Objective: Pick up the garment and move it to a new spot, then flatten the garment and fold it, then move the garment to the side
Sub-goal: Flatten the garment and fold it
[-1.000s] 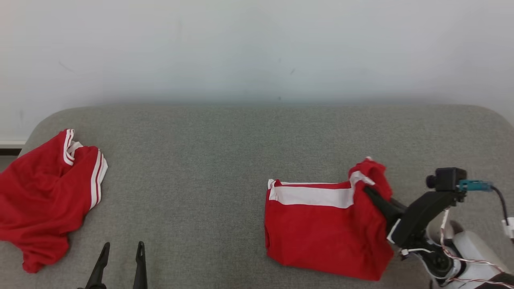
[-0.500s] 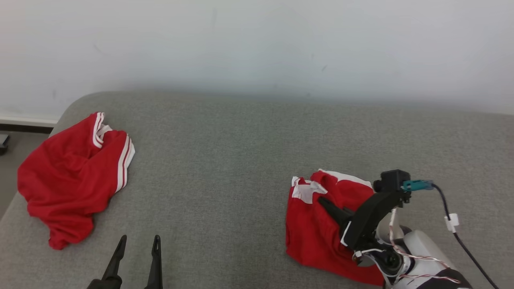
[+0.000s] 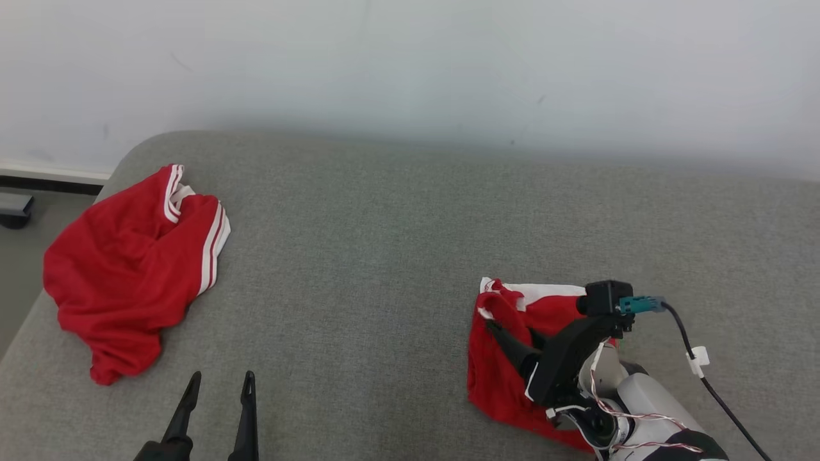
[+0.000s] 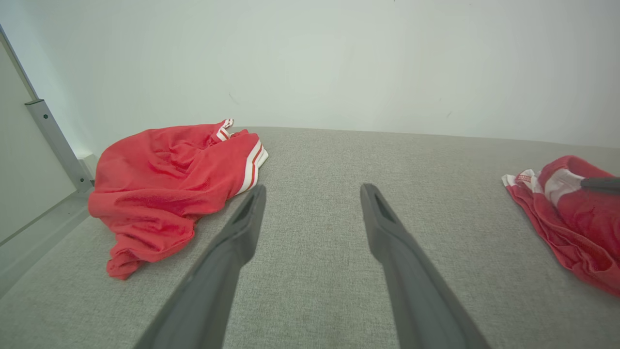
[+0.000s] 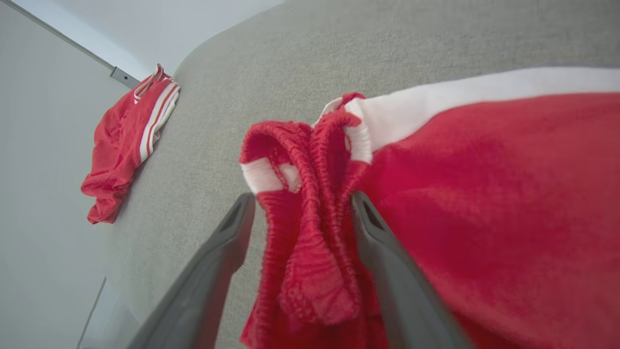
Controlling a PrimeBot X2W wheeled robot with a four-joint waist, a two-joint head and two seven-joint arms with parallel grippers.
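Observation:
The red garment with a white band (image 3: 503, 378) lies bunched on the grey cushion (image 3: 384, 256) at the lower right, doubled over on itself. It also appears in the left wrist view at the far right (image 4: 571, 208). My right gripper (image 3: 496, 330) lies over it, pointing left. In the right wrist view its fingers (image 5: 300, 201) stand apart, open, with a gathered fold of the garment (image 5: 484, 194) between them. My left gripper (image 3: 220, 379) hovers open and holds nothing over bare cushion at the lower left (image 4: 312, 189).
A second red garment with white stripes (image 3: 128, 269) lies crumpled at the cushion's left end (image 4: 164, 179), near the edge (image 5: 126, 140). A pale wall runs behind the cushion. Floor and a dark object (image 3: 13, 211) lie past the left edge.
The head camera has shifted, so the whole scene slid right. My right gripper carried the garment's right edge over to the left, and the garment is now narrower and bunched.

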